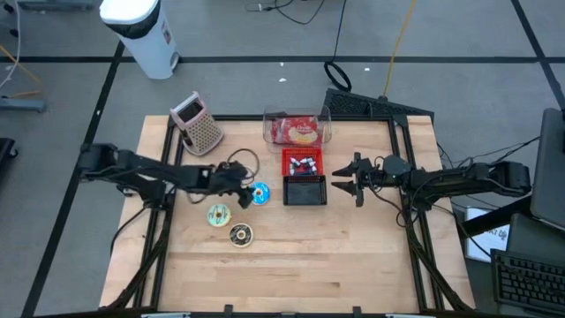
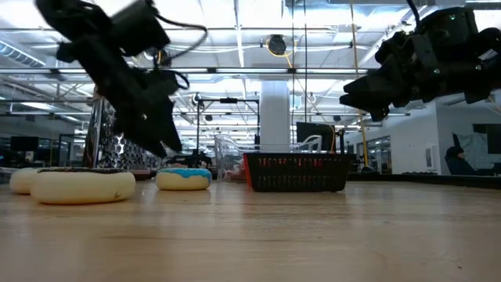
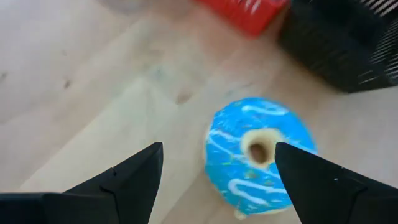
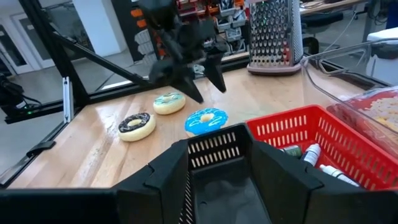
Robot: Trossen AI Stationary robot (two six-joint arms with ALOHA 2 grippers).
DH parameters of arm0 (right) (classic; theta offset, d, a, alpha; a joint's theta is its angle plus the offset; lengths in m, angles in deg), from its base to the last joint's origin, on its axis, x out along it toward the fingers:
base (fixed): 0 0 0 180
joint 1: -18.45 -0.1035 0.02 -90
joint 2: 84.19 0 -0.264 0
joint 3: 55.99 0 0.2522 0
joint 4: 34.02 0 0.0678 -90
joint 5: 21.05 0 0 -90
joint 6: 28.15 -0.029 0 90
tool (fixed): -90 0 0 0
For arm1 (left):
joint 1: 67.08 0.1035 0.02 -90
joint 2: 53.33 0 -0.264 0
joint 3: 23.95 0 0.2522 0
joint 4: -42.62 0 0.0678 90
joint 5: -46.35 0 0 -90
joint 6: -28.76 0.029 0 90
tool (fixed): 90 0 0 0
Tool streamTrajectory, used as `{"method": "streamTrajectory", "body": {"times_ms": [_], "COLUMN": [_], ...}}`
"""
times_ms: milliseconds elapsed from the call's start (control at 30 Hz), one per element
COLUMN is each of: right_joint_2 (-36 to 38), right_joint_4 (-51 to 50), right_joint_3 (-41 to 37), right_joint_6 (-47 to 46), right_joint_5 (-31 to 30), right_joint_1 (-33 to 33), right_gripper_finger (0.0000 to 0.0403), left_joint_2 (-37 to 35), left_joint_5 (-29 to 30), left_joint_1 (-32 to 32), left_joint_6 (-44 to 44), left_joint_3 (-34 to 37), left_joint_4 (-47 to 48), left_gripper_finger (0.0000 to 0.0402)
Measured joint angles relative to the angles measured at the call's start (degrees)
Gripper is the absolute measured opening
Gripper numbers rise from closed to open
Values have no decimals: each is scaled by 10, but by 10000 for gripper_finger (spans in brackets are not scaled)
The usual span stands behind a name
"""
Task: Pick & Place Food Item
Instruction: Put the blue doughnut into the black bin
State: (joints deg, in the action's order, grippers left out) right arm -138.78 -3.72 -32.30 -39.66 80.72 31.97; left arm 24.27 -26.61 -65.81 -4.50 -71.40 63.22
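A blue-iced donut (image 1: 259,194) with white stripes lies flat on the wooden table, left of a black mesh basket (image 1: 305,191). My left gripper (image 3: 217,149) is open and slants down just above the donut (image 3: 258,152), one finger over its middle and the other off to one side, touching nothing. In the low view the left gripper (image 2: 168,145) shows still above the donut (image 2: 184,178). My right gripper (image 1: 340,181) is open and level at the basket's right side, above its rim (image 4: 211,148); in the low view it (image 2: 354,90) hangs well clear.
A green-iced donut (image 1: 218,215) and a chocolate donut (image 1: 240,234) lie nearer the front. A red basket (image 1: 302,163) with small bottles sits behind the black one, then a clear box of food (image 1: 296,129). A metal grater (image 1: 199,124) stands far left.
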Motion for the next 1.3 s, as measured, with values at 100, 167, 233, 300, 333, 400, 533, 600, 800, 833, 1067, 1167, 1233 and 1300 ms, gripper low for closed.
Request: {"method": "streamTrajectory", "body": {"times_ms": [100, 167, 233, 300, 333, 400, 533, 600, 800, 833, 1067, 1167, 1233, 1300], "right_joint_2": [0, 0, 0, 0, 0, 0, 0, 0, 0, 0, 0, 0, -2, -8], "right_joint_4": [1, 1, 1, 1, 1, 1, 2, 2, 3, 3, 3, 5, 7, 15], "right_joint_3": [0, 0, 0, 0, 0, 0, 0, 0, 0, 0, 0, 0, 0, 0], "right_joint_6": [0, 0, 0, 0, 0, 0, 0, 0, 0, -2, -15, -15, -13, -13], "right_joint_5": [0, 0, 0, 0, 0, 0, 0, 0, 1, 1, 0, -32, -63, -88], "right_joint_1": [0, 0, 0, 0, 0, 0, 0, 0, 0, 0, -3, -14, -26, -38], "right_gripper_finger": [167, 167, 167, 167, 167, 167, 167, 167, 167, 167, 166, 166, 166, 166], "left_joint_2": [48, 74, 98, 117, 127, 143, 162, 162, 148, 145, 96, 65, 45, 29], "left_joint_5": [-7, -21, -39, -51, -51, -51, -56, -64, -82, -86, -81, -79, -79, -78], "left_joint_1": [13, 19, 22, 22, 22, 22, 24, 25, 25, 25, 28, 28, 27, 28], "left_joint_6": [-1, 0, 0, 0, 0, -6, -36, -42, -30, -22, 25, 35, 41, 49], "left_joint_3": [-35, -49, -60, -68, -71, -72, -74, -74, -72, -71, -70, -70, -70, -70], "left_joint_4": [32, 33, 31, 30, 29, 27, 27, 29, 30, 30, 31, 20, 4, -34], "left_gripper_finger": [310, 310, 310, 310, 310, 310, 307, 293, 190, 171, 61, 35, 25, 24]}}
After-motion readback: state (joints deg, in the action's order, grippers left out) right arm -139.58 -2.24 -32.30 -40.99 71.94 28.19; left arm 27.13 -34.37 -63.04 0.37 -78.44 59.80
